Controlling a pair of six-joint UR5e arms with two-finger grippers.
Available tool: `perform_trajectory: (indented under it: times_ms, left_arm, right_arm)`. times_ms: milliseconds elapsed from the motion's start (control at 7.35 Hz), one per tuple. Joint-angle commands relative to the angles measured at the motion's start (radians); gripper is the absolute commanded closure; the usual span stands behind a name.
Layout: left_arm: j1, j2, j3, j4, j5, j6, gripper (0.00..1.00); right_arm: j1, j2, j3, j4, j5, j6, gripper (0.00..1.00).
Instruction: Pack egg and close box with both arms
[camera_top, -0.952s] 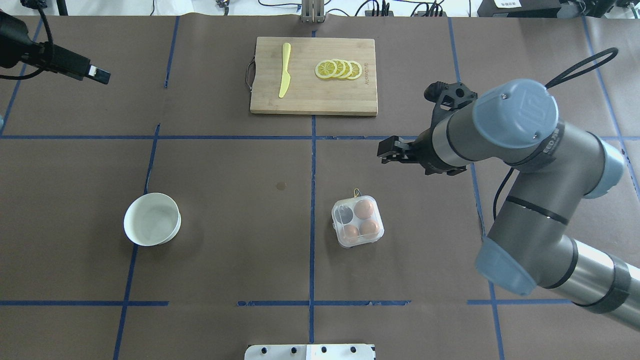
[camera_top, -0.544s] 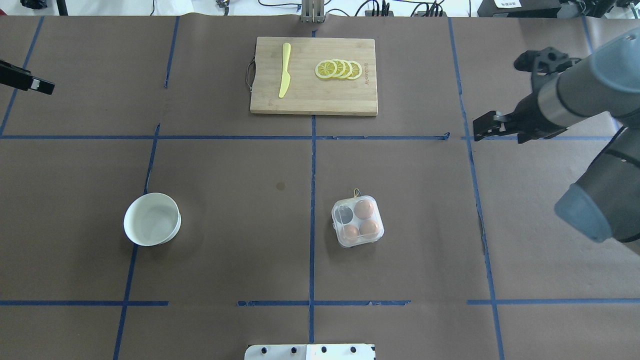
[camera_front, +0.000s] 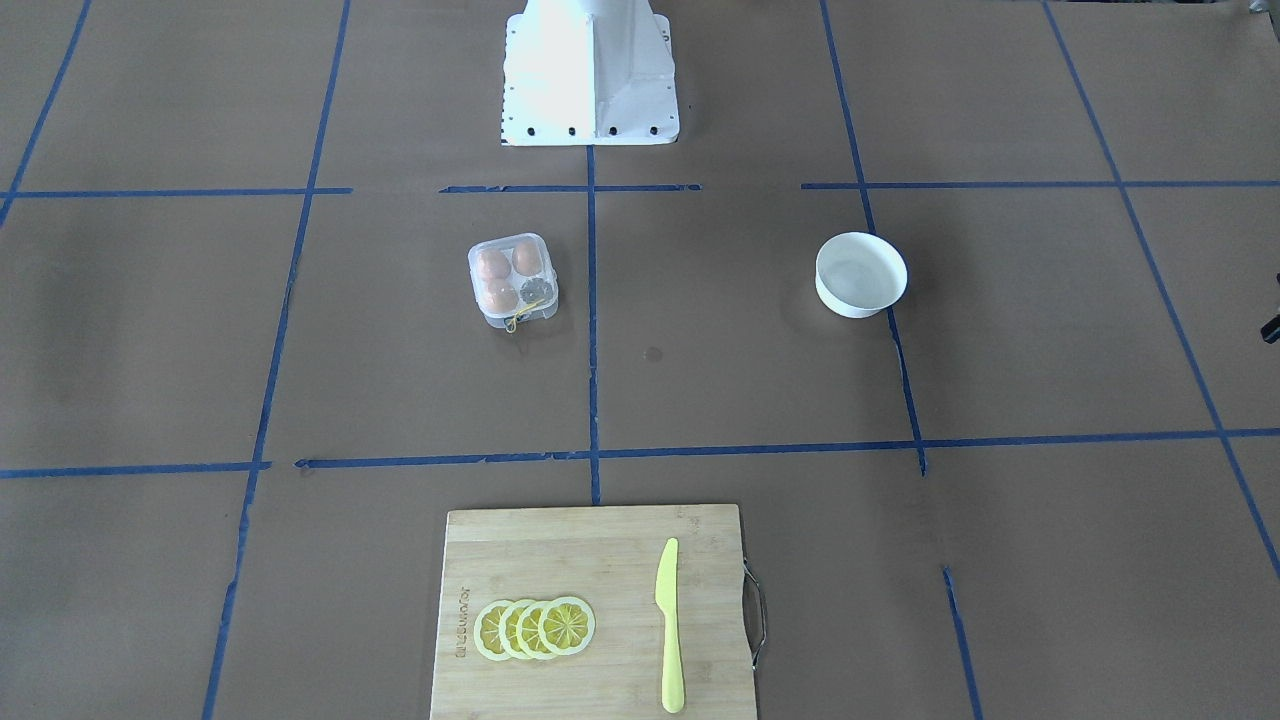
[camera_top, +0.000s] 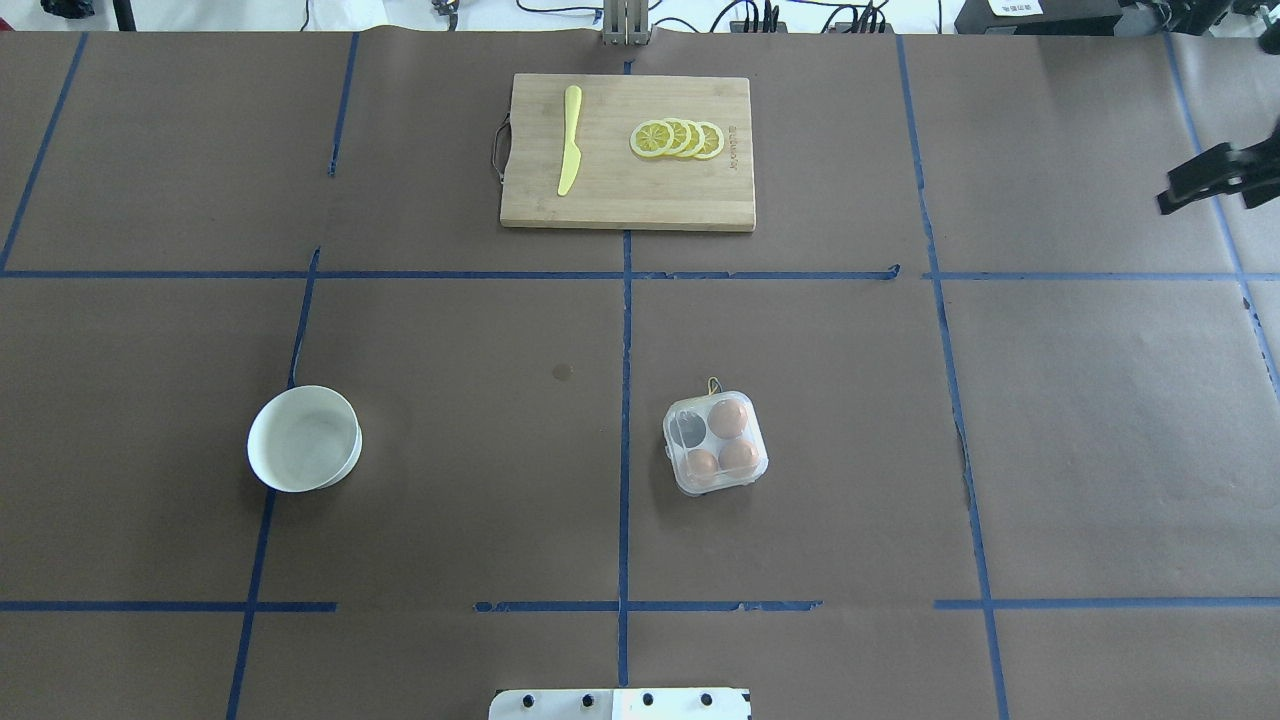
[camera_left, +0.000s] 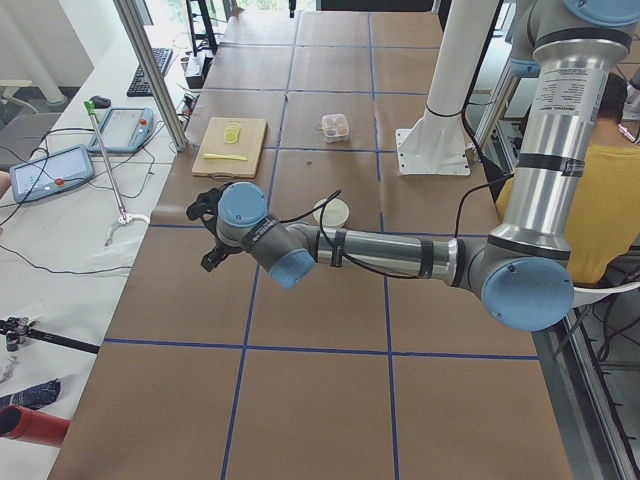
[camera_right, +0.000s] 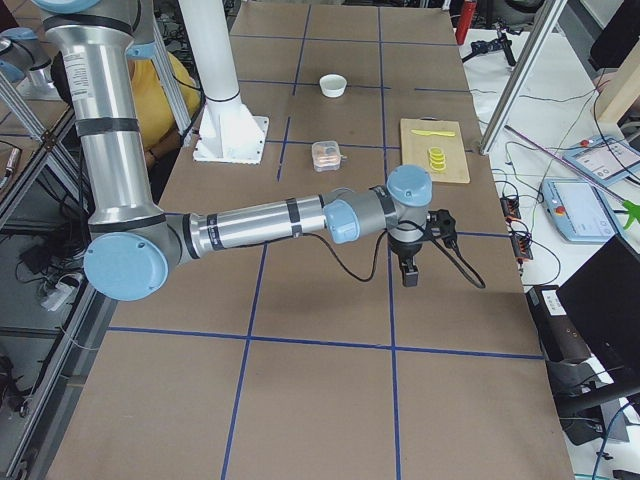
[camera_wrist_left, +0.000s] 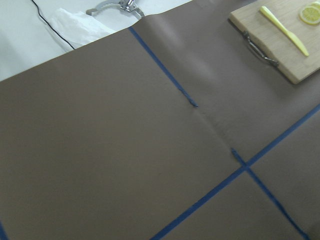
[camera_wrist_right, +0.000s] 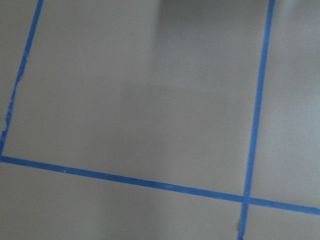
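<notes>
The clear box (camera_top: 716, 442) stands right of the table's middle, with yellow string (camera_top: 713, 383) at its far side; it also shows in the front view (camera_front: 512, 280). Its lid seems to lie over three tan eggs (camera_top: 728, 418). The fourth cell (camera_top: 686, 428) looks dark grey with no egg seen. My right gripper (camera_top: 1195, 185) is at the overhead view's right edge, far from the box, and I cannot tell its state. My left gripper (camera_left: 212, 258) shows clearly only in the exterior left view, out past the table's left end, so I cannot tell its state.
A white bowl (camera_top: 305, 438) stands at the left, with nothing seen in it. A wooden cutting board (camera_top: 627, 150) at the far middle carries a yellow knife (camera_top: 569, 140) and lemon slices (camera_top: 677, 138). The robot's white base (camera_front: 590, 70) is at the near edge.
The right arm has swung right, away from the box, to the view's right edge. The left gripper has moved left out of the overhead view. The box, eggs and bowl have not moved.
</notes>
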Motion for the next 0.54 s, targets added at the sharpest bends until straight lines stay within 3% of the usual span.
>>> perform_trajectory:
  times_ms: [0, 136, 408]
  left_arm:
    - [-0.071, -0.002, -0.027, 0.196, 0.115, 0.136, 0.01]
    - [-0.073, 0.001, -0.05, 0.314, 0.114, 0.137, 0.01]
    - [-0.076, 0.003, -0.089, 0.619, 0.11, 0.121, 0.0]
  right_arm:
    - [0.139, -0.002, -0.075, -0.049, 0.016, -0.195, 0.0]
    - [0.143, 0.004, -0.04, -0.172, 0.021, -0.249, 0.0]
    - [0.122, -0.008, -0.044, -0.203, 0.024, -0.283, 0.0]
